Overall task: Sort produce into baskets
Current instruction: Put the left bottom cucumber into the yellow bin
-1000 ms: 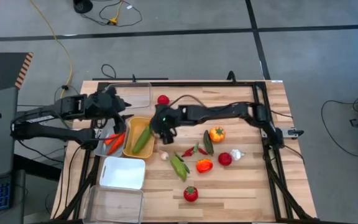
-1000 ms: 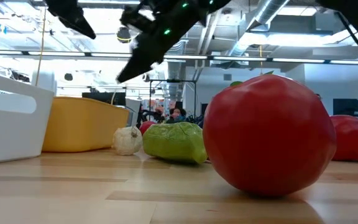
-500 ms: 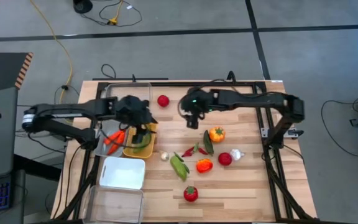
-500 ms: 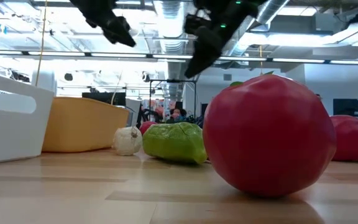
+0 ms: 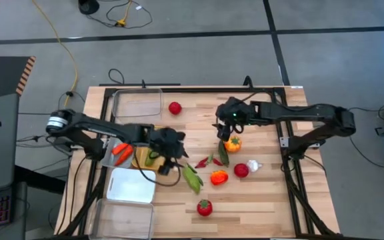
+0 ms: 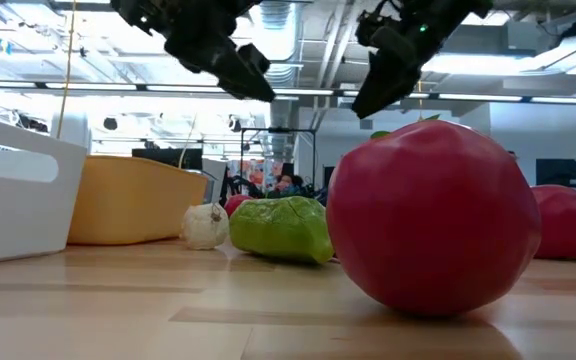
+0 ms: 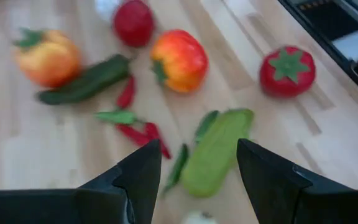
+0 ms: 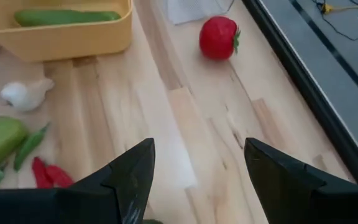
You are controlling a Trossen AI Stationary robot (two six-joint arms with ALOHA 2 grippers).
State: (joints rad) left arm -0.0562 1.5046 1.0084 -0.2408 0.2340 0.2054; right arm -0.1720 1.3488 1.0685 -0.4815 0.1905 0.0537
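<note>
My left gripper (image 5: 171, 159) is open and empty. It hangs above the table just right of the yellow tray (image 5: 139, 159), over a garlic bulb (image 5: 176, 167) and near the light green cucumber (image 7: 216, 152). My right gripper (image 5: 227, 131) is open and empty, above the orange pepper (image 5: 232, 143) and a dark cucumber (image 5: 223, 153). The yellow tray holds a green cucumber (image 8: 67, 17). The grey tray (image 5: 109, 157) holds carrots (image 5: 122, 149). Red and green chillies (image 5: 205, 162) lie on the wood between the grippers.
A white tray (image 5: 132, 185) and a clear tray (image 5: 122, 220) stand near left, and another clear tray (image 5: 137, 103) stands far left. Loose on the table are tomatoes (image 5: 175, 107), (image 5: 241, 171), (image 5: 205, 207), an orange-red pepper (image 5: 219, 177) and a second garlic bulb (image 5: 254, 165).
My left gripper has swung from the table's far left over the yellow tray, toward the right and near edges, and now hangs beside the tray. My right gripper has gone from over the yellow tray toward the table's right, to above the orange pepper. No produce has moved.
</note>
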